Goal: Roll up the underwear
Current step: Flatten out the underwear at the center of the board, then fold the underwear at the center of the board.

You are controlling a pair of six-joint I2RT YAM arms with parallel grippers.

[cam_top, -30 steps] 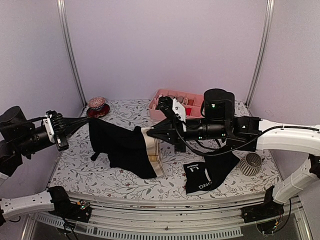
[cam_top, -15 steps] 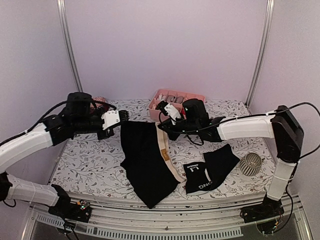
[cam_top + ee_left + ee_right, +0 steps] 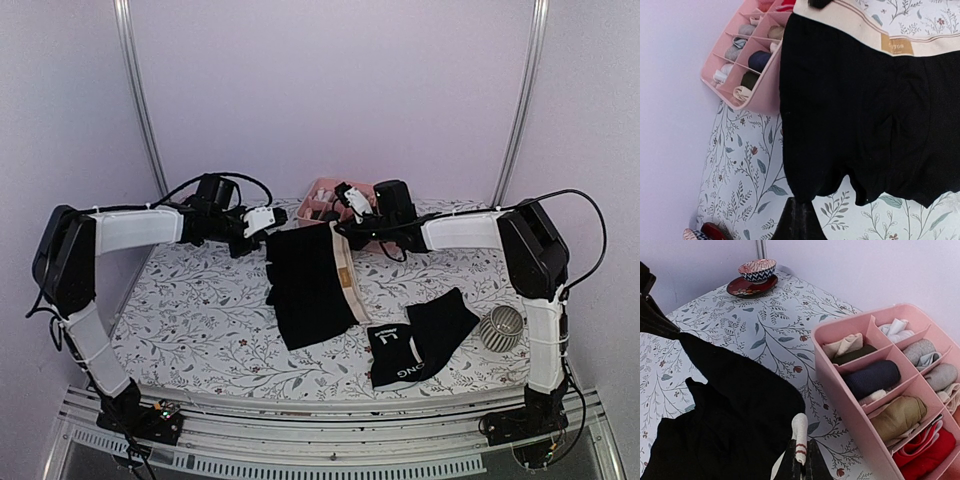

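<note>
The black briefs with the wide beige waistband (image 3: 305,285) are hanging stretched between the two grippers over the far part of the table (image 3: 180,320), just in front of the pink divided tray (image 3: 320,188). The beige band is running down the right side of the garment and the leg openings are pointing to the left. The lower end of the fabric is reaching toward the flowered cloth; I cannot tell if it is resting there.

The left gripper (image 3: 270,232) is holding the far left corner. In the left wrist view its fingers (image 3: 797,220) are pressed together on the black hem at a leg opening. The right gripper (image 3: 342,226) is holding the far right corner. In the right wrist view its fingers (image 3: 800,465) are pinching the striped edge of the beige band, just beside the wall of the tray.

The second black briefs (image 3: 400,352), with white letters on the black waistband, are lying crumpled near the front right of the table, well apart from both grippers. A ribbed metal cup (image 3: 501,326) is lying just to their right.

The tray is holding rolled fabric bundles (image 3: 872,377) in its compartments. A patterned bowl (image 3: 757,269) is sitting on a red saucer (image 3: 751,288) in the far left corner.
</note>
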